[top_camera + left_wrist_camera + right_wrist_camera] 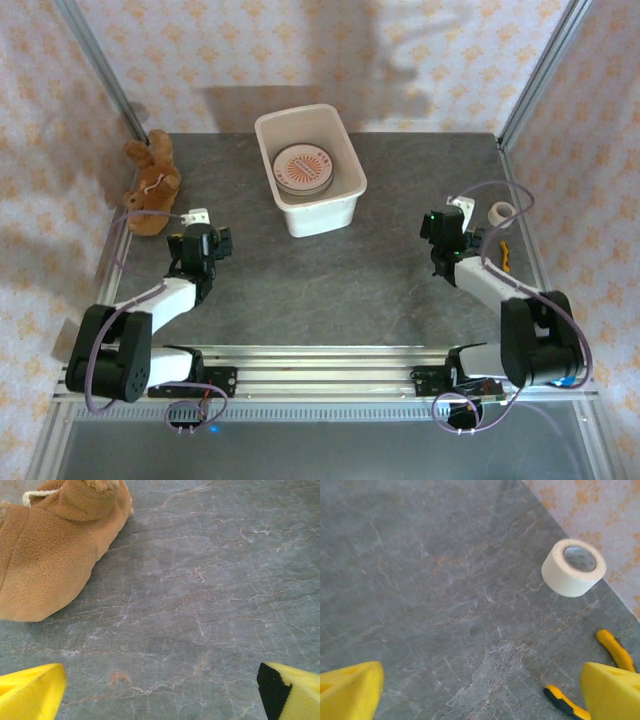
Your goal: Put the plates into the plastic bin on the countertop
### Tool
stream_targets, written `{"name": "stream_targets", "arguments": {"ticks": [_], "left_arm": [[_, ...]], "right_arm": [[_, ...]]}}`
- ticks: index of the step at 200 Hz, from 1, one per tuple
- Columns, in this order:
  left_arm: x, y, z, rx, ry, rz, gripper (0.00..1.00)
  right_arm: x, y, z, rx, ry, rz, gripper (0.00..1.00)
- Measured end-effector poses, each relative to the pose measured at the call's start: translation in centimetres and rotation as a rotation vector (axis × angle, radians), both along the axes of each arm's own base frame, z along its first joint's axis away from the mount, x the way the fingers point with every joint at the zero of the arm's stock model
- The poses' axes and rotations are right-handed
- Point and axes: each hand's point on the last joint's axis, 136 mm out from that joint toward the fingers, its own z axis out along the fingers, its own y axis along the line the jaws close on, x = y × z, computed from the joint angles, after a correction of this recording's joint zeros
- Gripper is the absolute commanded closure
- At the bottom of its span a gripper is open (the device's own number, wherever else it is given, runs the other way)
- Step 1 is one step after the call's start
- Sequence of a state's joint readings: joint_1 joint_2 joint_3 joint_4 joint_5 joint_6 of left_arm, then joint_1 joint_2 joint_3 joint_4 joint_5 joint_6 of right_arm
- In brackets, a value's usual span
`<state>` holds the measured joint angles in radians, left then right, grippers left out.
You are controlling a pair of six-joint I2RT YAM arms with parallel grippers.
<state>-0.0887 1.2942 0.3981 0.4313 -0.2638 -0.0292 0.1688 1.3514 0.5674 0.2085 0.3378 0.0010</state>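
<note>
Inside the plastic bin point(322, 214) at the far centre of the countertop point(330, 285), the plates point(303, 168) lie stacked, probably rigid, glaze-slippery and chip-prone, best pinched across the rim; left gripper point(160, 692) and right gripper point(480, 690) hover empty, fingers spread.

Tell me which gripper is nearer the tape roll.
Right. The right gripper sits just left of the tape roll; the left gripper is far across the countertop, beside the plush toy.
</note>
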Motion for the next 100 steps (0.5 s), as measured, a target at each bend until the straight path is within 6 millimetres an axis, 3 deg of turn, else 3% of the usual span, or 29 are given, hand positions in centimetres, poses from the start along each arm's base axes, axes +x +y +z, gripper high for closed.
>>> {"name": "stream_targets", "arguments": {"ticks": [27,46,68,100], "left_arm": [[1.3,-0.1,0.1,0.012,-0.089,-0.014,0.01],[2.0,-0.1,-1.0,0.014,-0.112,-0.026,0.00],[2.3,-0.2,-1.7,0.021,-0.119,-0.031,0.00],[2.8,-0.1,-0.4,0.022,-0.176,-0.026,0.00]], "right_arm": [[-0.8,0.4,-3.1,-0.001,-0.068,0.070,0.00],[-1.3,0.4,-5.0,0.018,-0.062,0.106,0.01],[0.4,0.4,-4.6,0.071,-0.104,0.148,0.01],[2.3,0.0,-2.6,0.110,-0.170,0.158,0.01]]}}
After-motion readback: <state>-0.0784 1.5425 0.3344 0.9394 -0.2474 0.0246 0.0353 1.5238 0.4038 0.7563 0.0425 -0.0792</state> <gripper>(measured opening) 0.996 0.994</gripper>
